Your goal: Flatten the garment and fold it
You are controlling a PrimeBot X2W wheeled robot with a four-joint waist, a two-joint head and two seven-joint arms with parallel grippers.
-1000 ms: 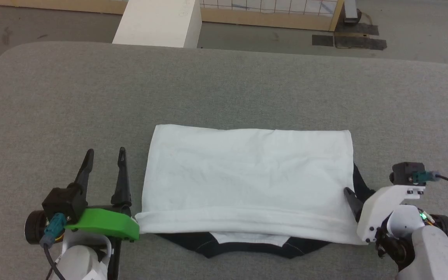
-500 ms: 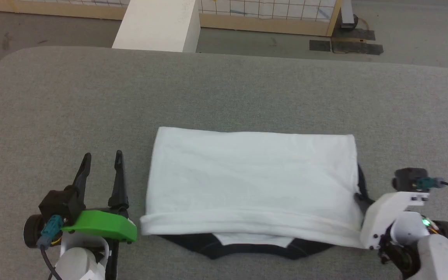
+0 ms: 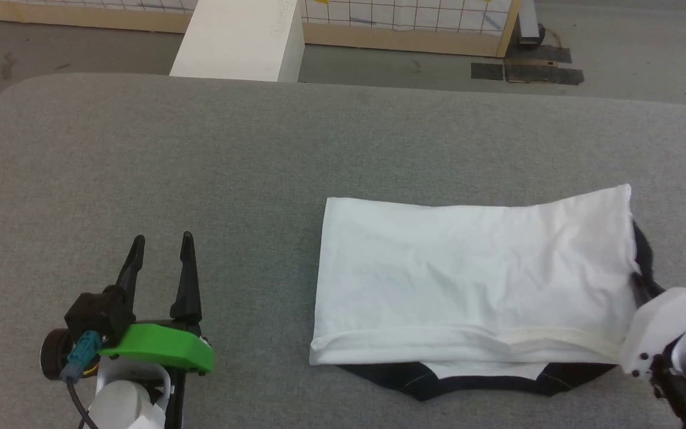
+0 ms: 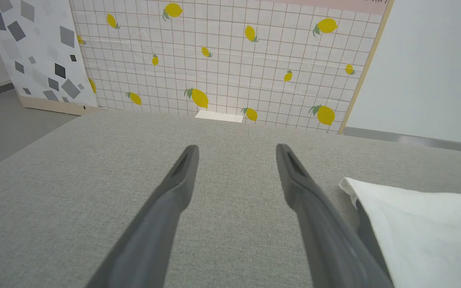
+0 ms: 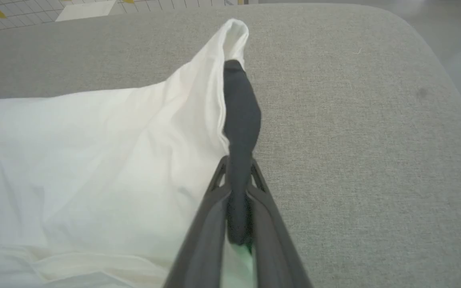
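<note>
Garment (image 3: 468, 280): folded white panel with a black edge showing below, lying on the right half of the grey padded surface (image 3: 170, 149). Right gripper (image 5: 236, 172): clamped on the black sleeve (image 5: 240, 112) at the garment's right edge, cloth raised into a ridge there. Left gripper (image 3: 162, 238): fingers spread, empty, well apart from the cloth. Handling note — I'd draw low and level so the layers travel as one; a lift, I judge, would spill the fold.
</note>
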